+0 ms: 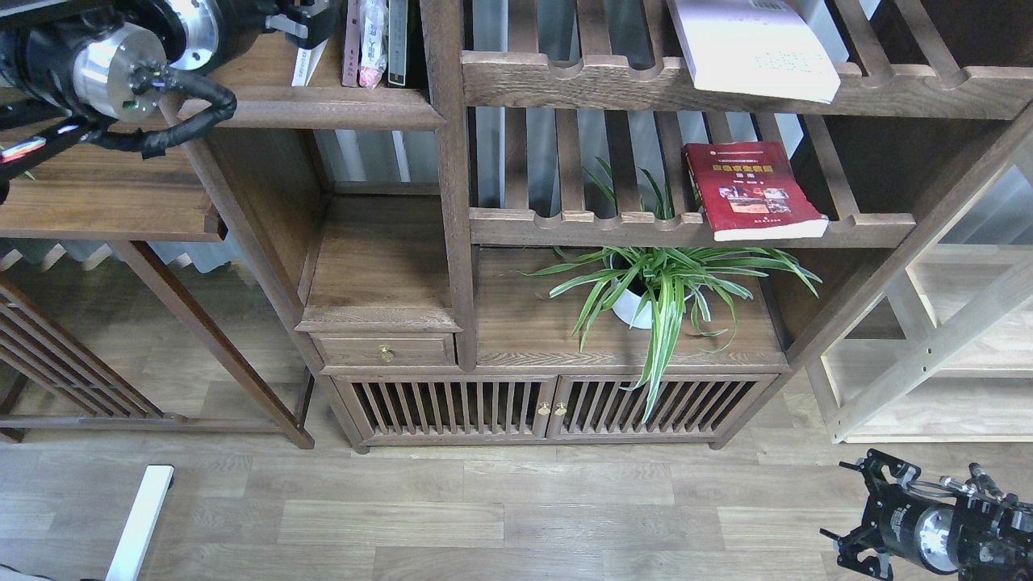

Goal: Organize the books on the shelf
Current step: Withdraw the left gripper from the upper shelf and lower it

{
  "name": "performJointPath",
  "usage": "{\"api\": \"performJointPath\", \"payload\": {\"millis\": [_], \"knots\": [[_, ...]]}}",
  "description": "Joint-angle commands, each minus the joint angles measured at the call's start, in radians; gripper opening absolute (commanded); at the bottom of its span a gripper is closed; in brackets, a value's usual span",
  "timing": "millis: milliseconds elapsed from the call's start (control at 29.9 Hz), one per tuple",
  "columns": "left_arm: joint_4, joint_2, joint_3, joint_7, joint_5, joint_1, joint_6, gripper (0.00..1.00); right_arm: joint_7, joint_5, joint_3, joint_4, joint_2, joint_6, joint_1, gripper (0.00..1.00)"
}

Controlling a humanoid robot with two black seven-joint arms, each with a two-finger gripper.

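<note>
The shelf (pixel 323 105) is a dark-brown board with a thick front lip at the top left. Several thin books (pixel 374 40) stand on it against the right post. A white book (pixel 309 63) leans to their left. My left gripper (pixel 300 16) is at that book's upper part, cut by the top edge, so its fingers and grip are hidden. A red book (pixel 754 190) lies on the lower slatted rack. A pale book (pixel 754 44) lies on the upper rack. My right gripper (pixel 859 510) hangs low at the bottom right over the floor, fingers apart and holding nothing.
A potted spider plant (pixel 658 286) stands on the cabinet top below the red book. A drawer (pixel 386 351) and slatted doors (pixel 549 407) sit beneath. A paler wooden unit (pixel 936 347) is at the right, and a side table (pixel 105 202) at the left.
</note>
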State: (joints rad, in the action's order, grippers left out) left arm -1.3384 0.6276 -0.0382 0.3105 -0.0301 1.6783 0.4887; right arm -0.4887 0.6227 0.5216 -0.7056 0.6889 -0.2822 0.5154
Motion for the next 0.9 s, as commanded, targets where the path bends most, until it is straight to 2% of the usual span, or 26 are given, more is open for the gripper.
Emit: {"api": "performJointPath", "payload": {"millis": [0,267,501,735,869], "knots": [[-0.048,0.024,-0.008,-0.001,-0.001,-0.002,0.0,0.82,0.0,0.0,0.0,0.0,0.001,0.0,0.0,1.0],[-0.183,0.096,-0.02,-0.001,0.001,-0.045,0.0,0.82,0.0,0.0,0.0,0.0,0.001,-0.009,-0.012,1.0],[-0.297,0.161,-0.029,-0.011,0.042,-0.132,0.0,0.83,0.0,0.0,0.0,0.0,0.001,-0.015,-0.017,1.0],[-0.38,0.234,-0.029,-0.025,0.168,-0.285,0.0,0.83,0.0,-0.003,0.0,0.0,0.003,-0.015,-0.015,1.0],[-0.39,0.261,-0.028,-0.054,0.248,-0.411,0.0,0.83,0.0,-0.005,0.0,0.0,0.003,-0.015,-0.014,1.0]]}}
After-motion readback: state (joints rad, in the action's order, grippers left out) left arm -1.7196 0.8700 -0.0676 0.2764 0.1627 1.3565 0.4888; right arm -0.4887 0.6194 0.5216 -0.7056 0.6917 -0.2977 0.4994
